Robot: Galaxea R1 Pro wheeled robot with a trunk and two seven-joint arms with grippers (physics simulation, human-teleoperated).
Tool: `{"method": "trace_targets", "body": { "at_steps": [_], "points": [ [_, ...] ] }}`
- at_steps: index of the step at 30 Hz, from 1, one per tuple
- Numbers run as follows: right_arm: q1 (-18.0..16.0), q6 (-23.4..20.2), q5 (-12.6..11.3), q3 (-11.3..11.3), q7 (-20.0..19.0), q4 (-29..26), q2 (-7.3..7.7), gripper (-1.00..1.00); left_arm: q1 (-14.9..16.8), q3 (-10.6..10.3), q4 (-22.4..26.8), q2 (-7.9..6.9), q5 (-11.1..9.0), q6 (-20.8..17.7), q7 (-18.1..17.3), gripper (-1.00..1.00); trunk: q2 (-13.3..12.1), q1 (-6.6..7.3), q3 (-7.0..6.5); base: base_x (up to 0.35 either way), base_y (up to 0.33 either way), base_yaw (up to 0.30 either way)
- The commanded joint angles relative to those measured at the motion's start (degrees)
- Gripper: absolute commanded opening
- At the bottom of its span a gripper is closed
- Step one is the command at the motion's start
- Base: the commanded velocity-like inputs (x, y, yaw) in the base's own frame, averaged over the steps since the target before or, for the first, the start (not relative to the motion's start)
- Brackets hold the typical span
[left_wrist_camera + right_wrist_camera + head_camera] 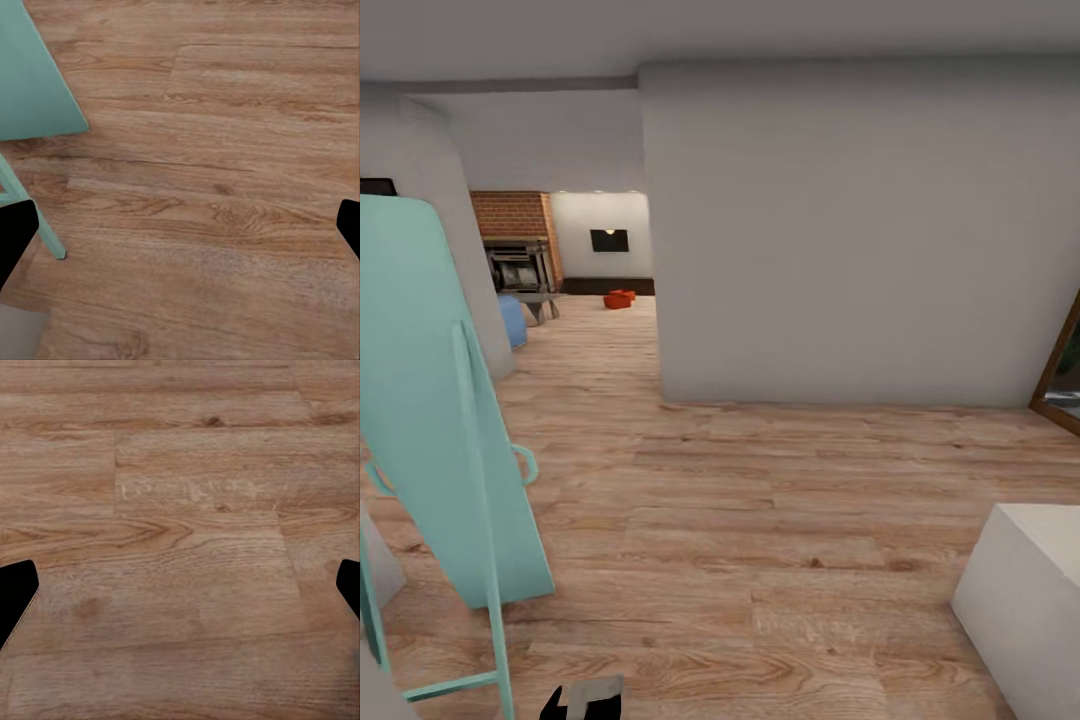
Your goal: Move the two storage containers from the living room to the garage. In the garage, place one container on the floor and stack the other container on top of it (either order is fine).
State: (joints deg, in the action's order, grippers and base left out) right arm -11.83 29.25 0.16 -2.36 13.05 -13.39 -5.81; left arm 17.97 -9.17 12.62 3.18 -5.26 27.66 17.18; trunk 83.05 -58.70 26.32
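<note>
Your two storage containers (619, 298) sit far down the passage on the wood plank floor (760, 520) of the living room, just before the dark low cabinet (605, 286) beneath the black TV (609, 240); at this range they read as one orange-red blur. The brick fireplace (515, 225) stands left of them. A mint ironing board (430, 400) leans at your near left. Your left gripper (180, 225) and right gripper (180, 585) both hang spread wide over bare planks.

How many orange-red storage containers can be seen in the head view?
2, though they blur together: both storage containers sit side by side on the wood floor of the far living room, below the black wall TV, right of the brick fireplace.
</note>
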Motion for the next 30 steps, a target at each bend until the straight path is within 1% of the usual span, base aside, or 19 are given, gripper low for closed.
{"method": "trace_targets", "body": {
  "at_steps": [1, 13, 27, 30],
  "points": [
    [-0.04, 0.10, 0.02, -0.24, 0.39, 0.04, 0.00, 1.00, 0.05, -0.48, -0.05, -0.01, -0.55, 0.20, 0.24, 1.00, 0.03, -0.03, 0.06, 0.339, 0.000, 0.061],
    [0.04, 0.17, 0.02, -0.27, 0.39, 0.04, 0.00, 1.00, 0.05, -0.42, -0.05, -0.01, -0.62, 0.20, 0.25, 1.00, 0.03, -0.03, 0.05, 0.331, 0.000, 0.009],
    [-0.03, 0.19, -0.07, -0.19, 0.40, 0.04, 0.00, 1.00, 0.05, -0.41, -0.05, -0.01, -0.63, 0.20, 0.31, 1.00, 0.03, -0.03, -0.49, 0.312, 0.000, 0.000],
    [-0.04, 0.15, -0.07, -0.19, 0.44, 0.04, 0.00, 1.00, 0.05, -0.41, -0.05, -0.01, -0.63, 0.20, 0.31, 1.00, 0.03, -0.03, -0.50, 0.312, 0.000, 0.108]
  ]
}}
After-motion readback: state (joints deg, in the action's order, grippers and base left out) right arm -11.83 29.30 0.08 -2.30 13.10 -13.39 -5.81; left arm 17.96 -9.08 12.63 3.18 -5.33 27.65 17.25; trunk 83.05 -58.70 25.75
